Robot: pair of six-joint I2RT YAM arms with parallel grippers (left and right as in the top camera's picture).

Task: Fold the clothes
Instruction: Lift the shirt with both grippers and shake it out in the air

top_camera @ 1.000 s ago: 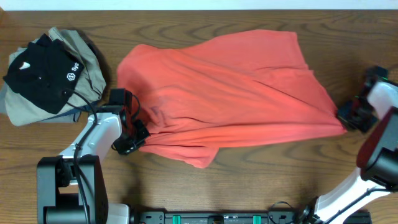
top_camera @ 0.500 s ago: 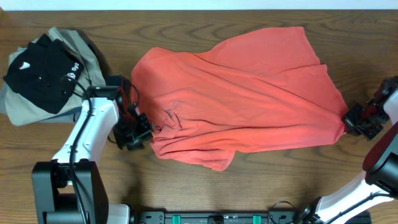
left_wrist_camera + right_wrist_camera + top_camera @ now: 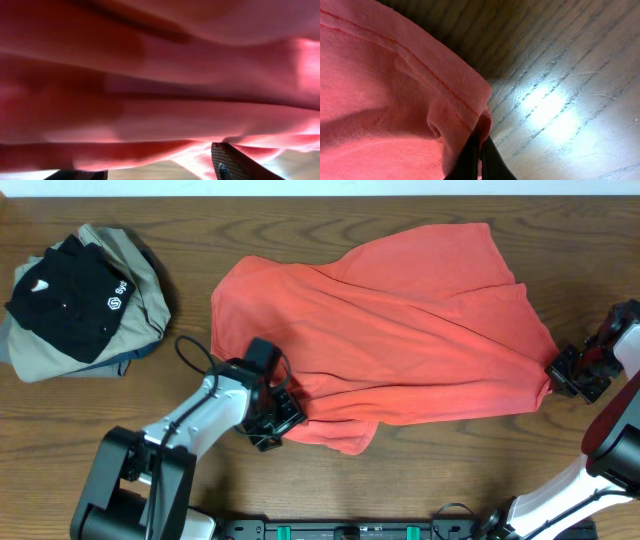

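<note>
Right gripper [image 3: 479,160]: fingers pinched together on a stitched corner of the T-shirt [image 3: 390,350], close to the table's [image 3: 450,480] right edge; the wrist picture cuts off all but their tips.
Left gripper [image 3: 272,420]: jaws apart, at the shirt's front-left border.
T-shirt: coral-red, spread in long creases across the table's middle, from near the far edge down toward the front, one flap lying nearest the front edge.
Hard to make out: the left wrist view is filled with blurred red folds; only two dark fingertips [image 3: 235,160] show at the bottom, and whether cloth touches them cannot be told.
Cut off: the right arm partly leaves the overhead view at the right edge.
Left arm: reaches low from its base at the front edge, slanting right and away.
Right arm: runs up along the right edge, wrist turned in toward the shirt.
Black garment [image 3: 65,295]: at the far-left corner, lying on the khaki-grey garment [image 3: 140,270] and covering much of it; well apart from the shirt.
</note>
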